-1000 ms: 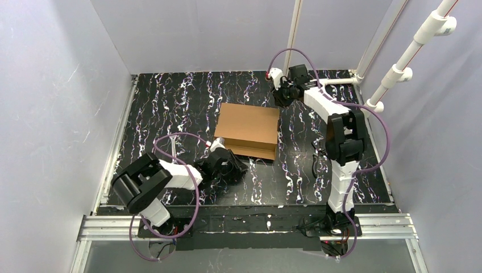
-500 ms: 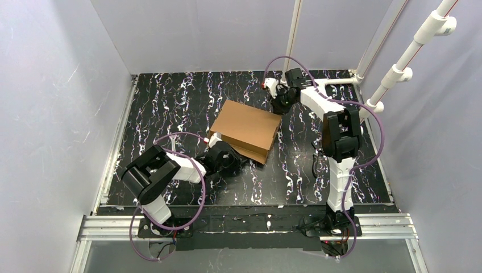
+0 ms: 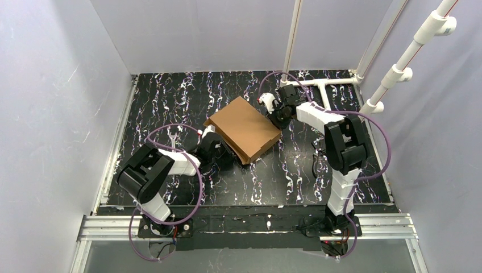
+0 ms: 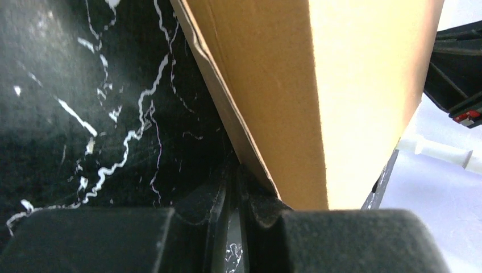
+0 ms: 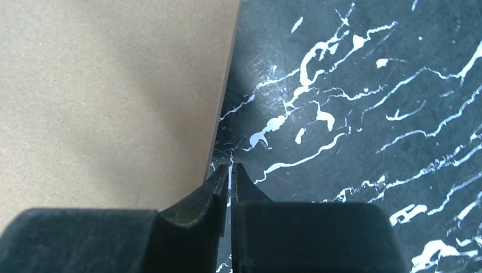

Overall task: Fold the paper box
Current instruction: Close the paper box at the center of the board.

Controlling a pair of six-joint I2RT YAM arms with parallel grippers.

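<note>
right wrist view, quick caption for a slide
The right end effector, fingers nearly together, at the edge of the paper box on the black marbled table.

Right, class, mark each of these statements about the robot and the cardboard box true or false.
1. The paper box sits askew to the edges of the table. True.
2. The right gripper clamps the box's edge. False: its jaws are nearly shut beside the edge, with only tabletop between them.
3. The left gripper and the right gripper are at opposite sides of the box. True.
4. The table is plain white. False: it is black with white veining.
</note>
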